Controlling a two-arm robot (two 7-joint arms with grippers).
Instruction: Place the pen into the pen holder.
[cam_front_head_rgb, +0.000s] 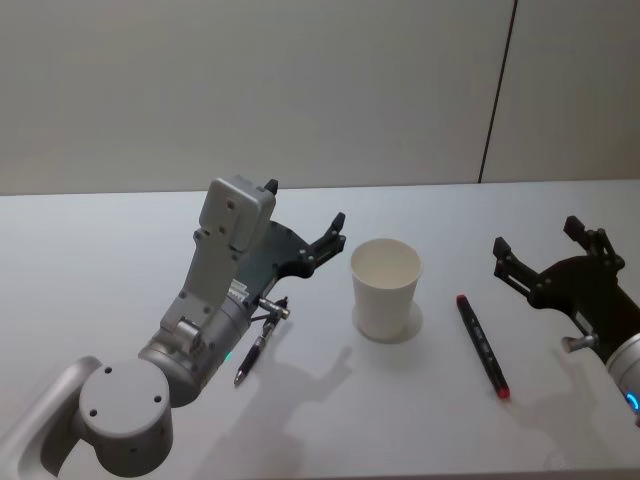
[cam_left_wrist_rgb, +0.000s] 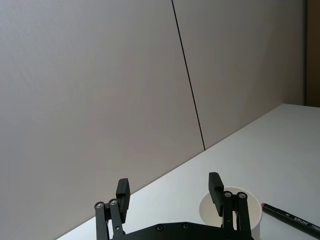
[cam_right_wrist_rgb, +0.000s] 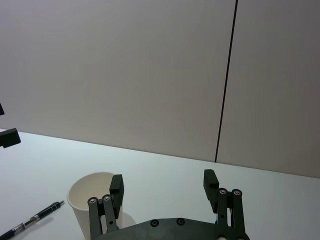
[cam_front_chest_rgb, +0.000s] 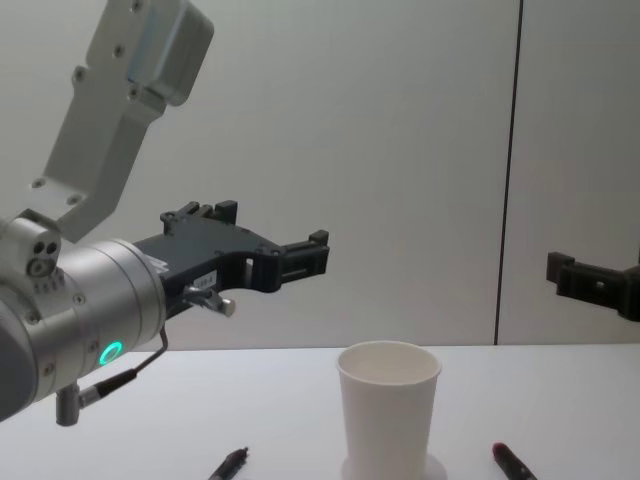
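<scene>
The paper cup (cam_front_head_rgb: 385, 300) stands upright near the middle of the white table (cam_front_head_rgb: 110, 250), with nothing in it. 2 pens lie flat on the table, 1 on each side of the cup and neither touching it. The thin black pen (cam_front_head_rgb: 254, 353) lies to the robot's left, partly under the left arm. The thicker black pen with red ends (cam_front_head_rgb: 482, 345) lies to the right.

The left gripper (cam_front_head_rgb: 305, 202) hangs in the air to the left of the cup and a little nearer the robot, well above the table. Its fingers are spread apart and hold nothing. From the chest it shows higher than the cup's rim (cam_front_chest_rgb: 388, 352). Its own wrist camera looks past the 2 spread fingers (cam_left_wrist_rgb: 123, 192) to the cup and the thicker pen beyond.

The right gripper (cam_front_head_rgb: 535, 233) hovers to the right of the cup, beyond the thicker pen. It too is off the table, with its fingers (cam_right_wrist_rgb: 209, 180) apart and bare.
</scene>
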